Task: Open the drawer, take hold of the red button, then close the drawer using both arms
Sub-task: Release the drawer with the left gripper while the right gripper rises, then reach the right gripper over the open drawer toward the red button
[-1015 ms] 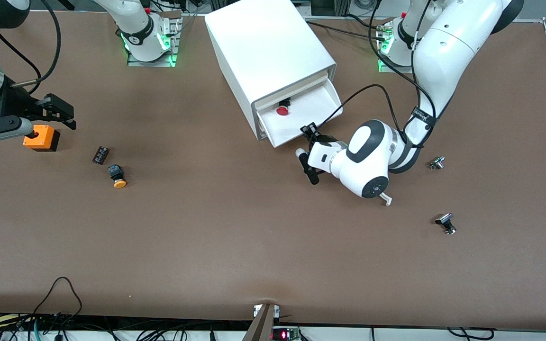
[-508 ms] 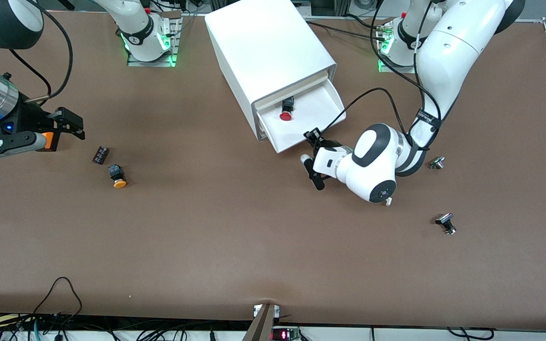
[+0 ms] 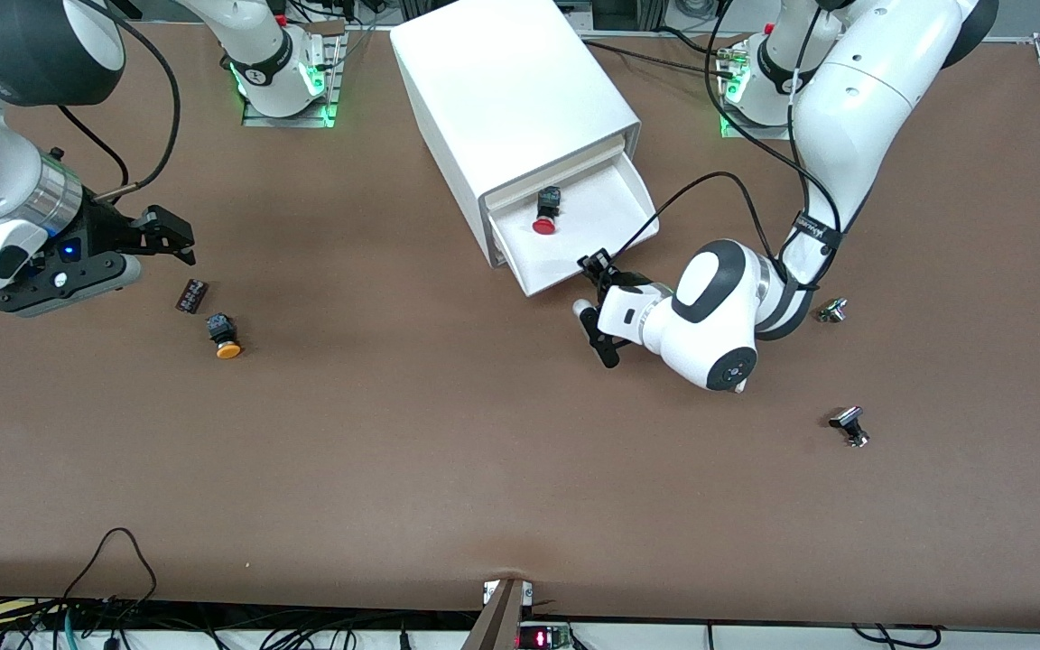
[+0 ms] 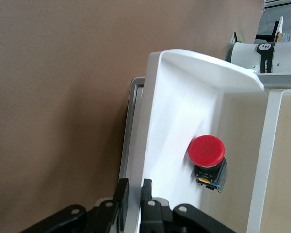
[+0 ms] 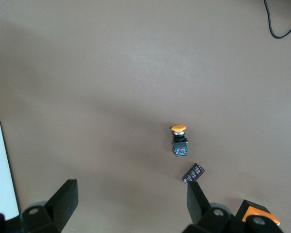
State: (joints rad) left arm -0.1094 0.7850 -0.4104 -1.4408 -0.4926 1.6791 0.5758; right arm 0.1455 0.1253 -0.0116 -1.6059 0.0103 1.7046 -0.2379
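Two black fingers (image 4: 120,201) of the left gripper (image 3: 594,273) are pinched tight on the sloped front lip of the drawer (image 3: 615,212), near the middle of the lip; in the left wrist view they straddle the thin white wall. That drawer stands pulled well out of the white cabinet (image 3: 506,99), its tray angled toward about five o'clock in the front view. Inside it lies the button (image 3: 543,213), red cap pointing at roughly six o'clock and dark body toward the cabinet mouth, near the tray's inner end and well apart from the pinched lip. From the grip, the left arm (image 3: 854,99) runs back toward one o'clock to its base. Toward the right arm's end of the table, the right gripper (image 3: 172,236) hangs with its fingers spread wide and nothing between them, over bare tabletop. Just at its five o'clock lies a small dark block (image 3: 191,295), and beside that an orange-capped button (image 3: 224,335), nearer the front camera. An orange box (image 5: 259,217) shows at the edge of the right wrist view.
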